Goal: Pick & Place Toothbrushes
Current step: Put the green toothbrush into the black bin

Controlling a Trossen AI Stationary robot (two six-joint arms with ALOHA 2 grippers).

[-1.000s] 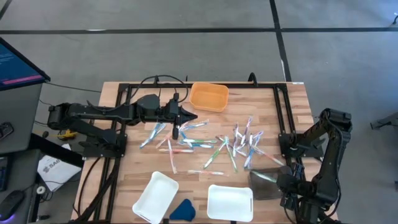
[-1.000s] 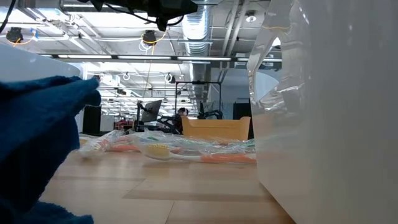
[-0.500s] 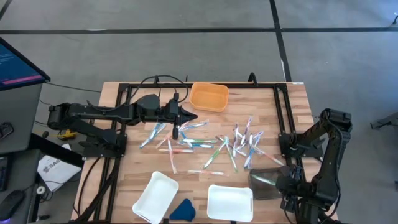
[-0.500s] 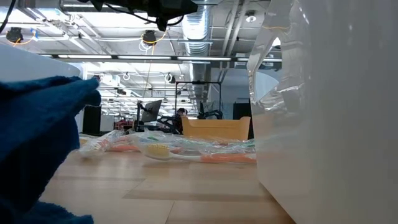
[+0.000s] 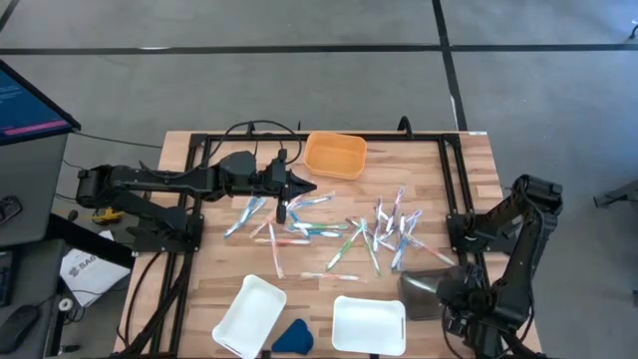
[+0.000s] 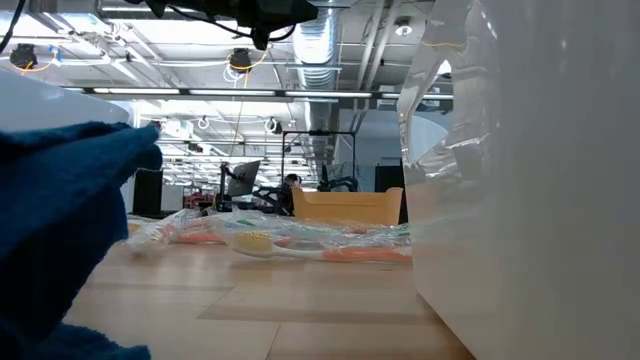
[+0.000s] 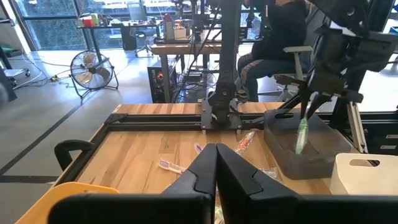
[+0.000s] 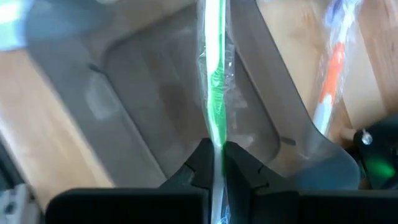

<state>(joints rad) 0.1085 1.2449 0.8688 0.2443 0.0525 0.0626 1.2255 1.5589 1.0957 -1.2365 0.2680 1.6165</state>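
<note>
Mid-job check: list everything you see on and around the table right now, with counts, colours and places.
Loose toothbrushes: roughly two dozen, blue, green, orange and white, scattered across the table's middle.
Green toothbrush: one, wrapped, pinched in the right gripper over the grey tray.
Grey tray: one, near right corner of the table.
Orange tray: one, far edge, centre.
White trays: two, near edge, centre.
Blue cloth: one, dark blue, between the white trays.
Table: one, light wood.
Monitor: one, left of the table.
Person: one, seated beyond the table.
Left gripper: shut, empty, above the toothbrushes' left part.
Right gripper: shut on the green toothbrush.
</note>
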